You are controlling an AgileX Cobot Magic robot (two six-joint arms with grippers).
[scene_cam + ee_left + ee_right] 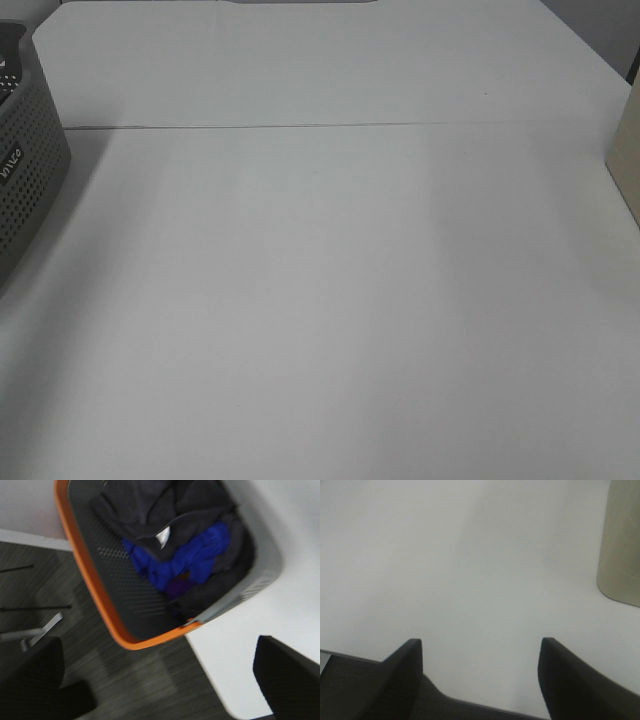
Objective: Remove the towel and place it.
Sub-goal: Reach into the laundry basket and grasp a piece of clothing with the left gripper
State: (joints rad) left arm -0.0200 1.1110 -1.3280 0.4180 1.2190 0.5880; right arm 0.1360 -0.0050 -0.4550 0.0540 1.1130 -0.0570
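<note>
The towel (145, 510) is a dark, almost black bundle lying in a grey basket (85, 580) with an orange rim. A small white tag (163, 537) shows on it. My left gripper (160, 680) hovers above and off the basket's corner, over the floor and table edge. It is open wide and holds nothing. In the right wrist view my right gripper (485, 680) is open and empty over the white table's (470, 570) near edge. Neither gripper appears in the exterior high view.
A bright blue cloth (195, 555) lies beside the towel in the basket. The basket (25, 170) stands at the left edge of the white table (330, 300). A beige object (627, 165) stands at the right edge, and it also appears as the beige object (622, 540) near my right gripper.
</note>
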